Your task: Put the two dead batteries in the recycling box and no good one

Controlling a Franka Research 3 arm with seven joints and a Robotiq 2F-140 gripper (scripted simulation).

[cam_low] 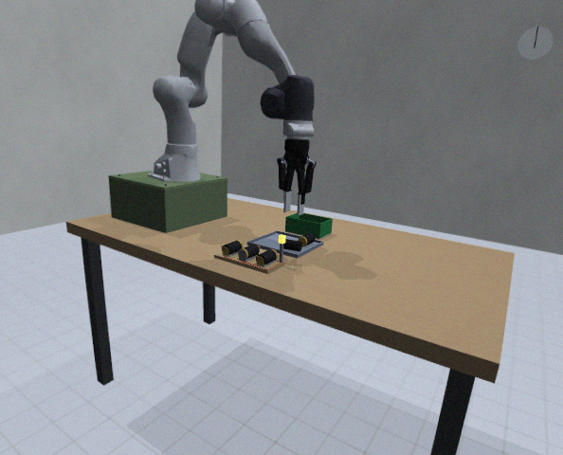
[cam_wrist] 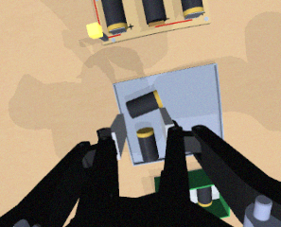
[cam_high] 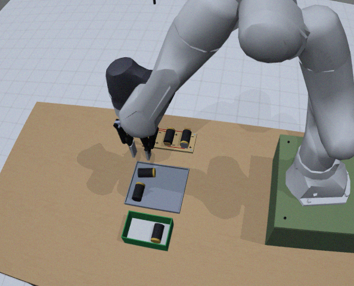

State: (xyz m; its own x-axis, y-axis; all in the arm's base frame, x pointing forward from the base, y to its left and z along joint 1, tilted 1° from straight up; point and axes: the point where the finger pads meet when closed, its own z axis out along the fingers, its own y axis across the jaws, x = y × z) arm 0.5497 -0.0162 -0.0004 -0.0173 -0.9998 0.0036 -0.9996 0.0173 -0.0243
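My gripper [cam_high: 140, 157] [cam_low: 293, 211] [cam_wrist: 142, 120] is partly open and empty, raised between the board and the tray. Two black batteries with gold bands lie in the grey tray [cam_high: 171, 181] [cam_low: 267, 241] [cam_wrist: 192, 90]: one crosswise [cam_high: 146, 172] [cam_wrist: 142, 105], one lengthwise [cam_high: 138, 191] [cam_wrist: 148, 146]. The green recycling box [cam_high: 145, 242] [cam_low: 301, 227] stands upright, with one battery [cam_high: 157, 232] [cam_wrist: 204, 195] inside. Three batteries sit on the board [cam_high: 192, 145] [cam_wrist: 140, 31]; the arm hides one in the top view. The bulb [cam_low: 282, 239] [cam_wrist: 95, 30] is bright yellow, lit.
The green base block [cam_high: 312, 221] [cam_low: 139, 200] carries the arm at one side of the wooden table [cam_high: 63, 215] [cam_low: 419, 294]. The bulb's post stands at the board's corner. The tray lies between board and box, with a narrow gap to the box.
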